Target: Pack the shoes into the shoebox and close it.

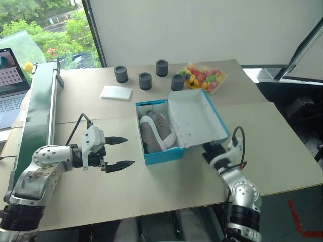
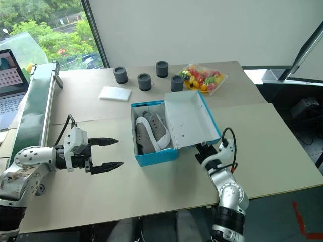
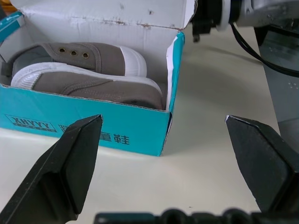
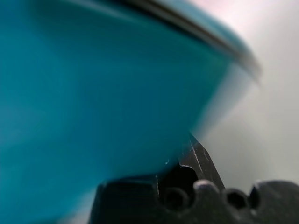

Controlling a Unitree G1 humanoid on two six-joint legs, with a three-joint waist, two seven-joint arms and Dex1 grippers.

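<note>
Four black cups (image 1: 145, 80) behind shoebox (image 1: 162, 156).

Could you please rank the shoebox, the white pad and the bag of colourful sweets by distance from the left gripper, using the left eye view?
From the left gripper:
1. Shoebox, just beside it.
2. White pad, farther back.
3. Bag of sweets, far corner.
</note>
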